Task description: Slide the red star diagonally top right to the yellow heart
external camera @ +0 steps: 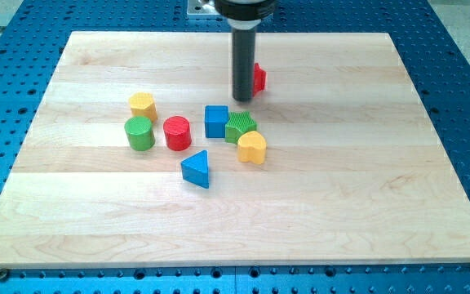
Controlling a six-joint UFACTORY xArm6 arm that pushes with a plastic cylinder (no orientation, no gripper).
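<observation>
The red star (259, 77) lies near the view's top centre, mostly hidden behind my dark rod; only its right part shows. My tip (242, 99) rests on the board just left of and slightly below the star, touching or nearly touching it. The yellow heart (252, 148) lies lower down, below the tip, pressed against a green star-shaped block (241, 126).
A blue cube (216, 121) sits left of the green block. A red cylinder (177, 133), a green cylinder (139, 133) and a yellow block (143, 105) stand further left. A blue triangle (196, 169) lies below them. The wooden board (382, 204) lies on a blue perforated table.
</observation>
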